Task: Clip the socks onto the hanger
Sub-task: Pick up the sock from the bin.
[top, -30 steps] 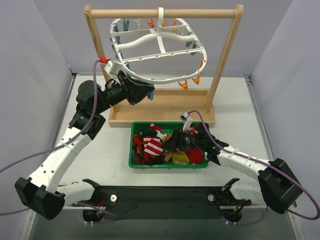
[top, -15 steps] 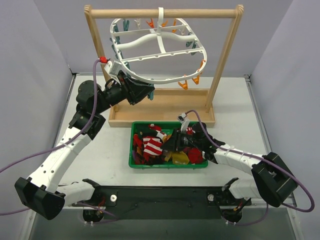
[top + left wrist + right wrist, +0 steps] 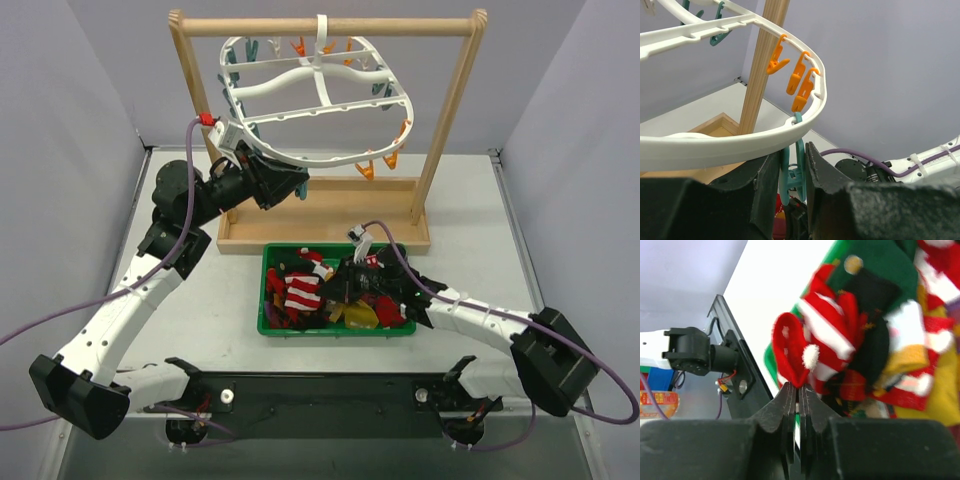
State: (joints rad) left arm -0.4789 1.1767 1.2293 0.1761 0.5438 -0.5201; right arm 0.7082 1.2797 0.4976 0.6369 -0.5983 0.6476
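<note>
The left gripper (image 3: 792, 152) grasps a teal clip (image 3: 793, 176) hanging from the hanger (image 3: 740, 145). The right gripper (image 3: 797, 390) is clenched on a red sock (image 3: 789, 352) in the green bin (image 3: 330, 331).

The left claw (image 3: 791, 150) clasps a teal clip (image 3: 790, 181) beneath the hanger (image 3: 740, 142) rim.

Three plain lavender-grey panels close the space in: a back wall (image 3: 120, 60) at 12 o'clock, a left wall (image 3: 50, 200) at 9 o'clock and a right wall (image 3: 590, 150) at 3 o'clock. Between them lies a pale grey worktop (image 3: 220, 290) with a metal rim. A light wooden bar rack (image 3: 445, 130) stands on its flat wooden base toward 12 o'clock. A black mounting plate (image 3: 330, 390) runs along the 6 o'clock edge. The light is soft and even.
</note>
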